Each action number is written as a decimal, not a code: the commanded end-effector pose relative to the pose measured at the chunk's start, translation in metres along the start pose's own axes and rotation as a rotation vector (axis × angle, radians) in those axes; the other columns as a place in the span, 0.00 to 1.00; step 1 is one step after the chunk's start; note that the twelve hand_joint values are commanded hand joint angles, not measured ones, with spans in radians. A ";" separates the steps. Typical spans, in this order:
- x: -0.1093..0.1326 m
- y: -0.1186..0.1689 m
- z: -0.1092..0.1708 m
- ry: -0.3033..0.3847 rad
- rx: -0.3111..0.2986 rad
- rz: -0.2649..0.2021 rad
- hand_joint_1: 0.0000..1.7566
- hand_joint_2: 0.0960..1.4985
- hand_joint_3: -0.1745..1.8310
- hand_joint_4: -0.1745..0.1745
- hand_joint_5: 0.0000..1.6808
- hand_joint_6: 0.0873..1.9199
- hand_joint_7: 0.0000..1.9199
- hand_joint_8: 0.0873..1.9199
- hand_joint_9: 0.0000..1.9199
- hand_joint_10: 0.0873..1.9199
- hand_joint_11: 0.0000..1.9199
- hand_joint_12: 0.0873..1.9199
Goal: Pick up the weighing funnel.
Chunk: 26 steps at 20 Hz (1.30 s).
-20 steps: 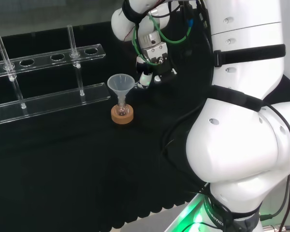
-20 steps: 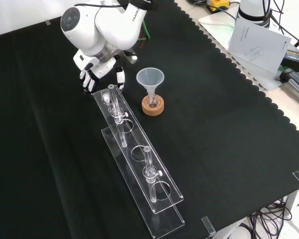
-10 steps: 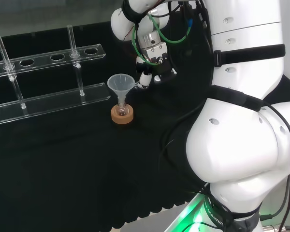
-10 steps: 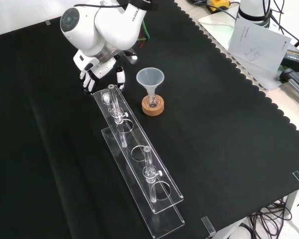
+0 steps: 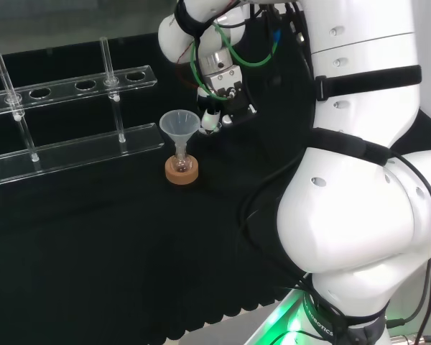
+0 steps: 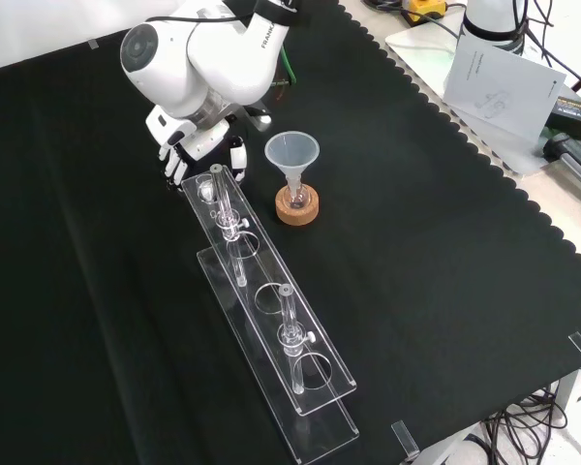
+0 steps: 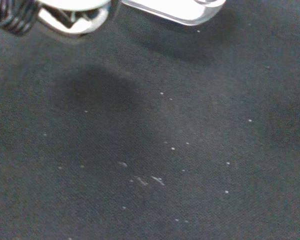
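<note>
Black cloth (image 6: 445,291) covers the bench, and most of what stands on it is clear and hard to read. A long clear plastic rack (image 6: 271,320) of two tiers runs down the middle of the front view with two thin glass tubes (image 6: 287,320) upright in its holes. Its upper end lies just below the black and white hand (image 6: 189,147). To the right of the hand in that view stands the cone-shaped clear funnel (image 6: 291,152), mouth up, with its stem in a small flask (image 6: 295,193) on a round cork ring (image 6: 297,209). In the head view the hand hangs just beside the funnel's rim, on its right. White printed papers (image 6: 499,82) lie off the cloth at the front view's upper right. The arm's big white link (image 6: 198,58) stands above the hand in the front view and leaves the fingers in sight. The hand is about half open, but I cannot tell whether it is gripping anything. In the wrist view a pale glossy piece (image 7: 175,11) is cut off by the picture's edge, next to a blurred white and metal part (image 7: 60,15) of the hand, over speckled cloth. Whether that pale piece is the weighing funnel or more of the hand cannot be made out.
</note>
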<state>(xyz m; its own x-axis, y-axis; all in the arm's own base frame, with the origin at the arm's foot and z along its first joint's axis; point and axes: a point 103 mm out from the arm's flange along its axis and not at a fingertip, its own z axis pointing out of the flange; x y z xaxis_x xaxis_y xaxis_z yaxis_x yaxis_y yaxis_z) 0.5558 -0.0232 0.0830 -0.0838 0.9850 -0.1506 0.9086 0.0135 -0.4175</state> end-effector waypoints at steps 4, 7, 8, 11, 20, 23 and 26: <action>-0.013 0.001 0.006 0.008 0.008 -0.026 0.49 0.35 0.37 0.44 0.33 0.32 0.22 0.33 0.41 0.23 0.25 0.66; -0.010 0.001 0.006 -0.006 0.006 -0.016 0.49 0.35 0.37 0.44 0.33 0.32 0.22 0.33 0.41 0.23 0.25 0.66; -0.012 0.002 0.006 0.005 0.007 -0.012 0.49 0.35 0.37 0.44 0.33 0.32 0.22 0.33 0.41 0.23 0.25 0.66; -0.013 0.002 0.007 0.001 0.002 0.002 0.49 0.35 0.37 0.44 0.33 0.33 0.22 0.33 0.41 0.23 0.25 0.66; -0.011 0.003 0.008 0.007 0.015 -0.013 0.50 0.35 0.37 0.45 0.35 0.34 0.22 0.34 0.41 0.24 0.25 0.67; -0.006 0.004 0.008 0.003 0.022 -0.012 0.50 0.36 0.37 0.47 0.37 0.35 0.22 0.34 0.41 0.24 0.25 0.67; -0.006 0.006 0.009 0.022 0.019 -0.033 0.50 0.36 0.37 0.48 0.39 0.35 0.23 0.34 0.41 0.24 0.25 0.67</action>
<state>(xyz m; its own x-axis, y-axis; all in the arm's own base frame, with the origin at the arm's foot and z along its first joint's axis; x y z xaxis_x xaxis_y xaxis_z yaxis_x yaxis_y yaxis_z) 0.5570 -0.0318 0.0750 -0.0942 0.9859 -0.1384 0.8997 0.0248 -0.4358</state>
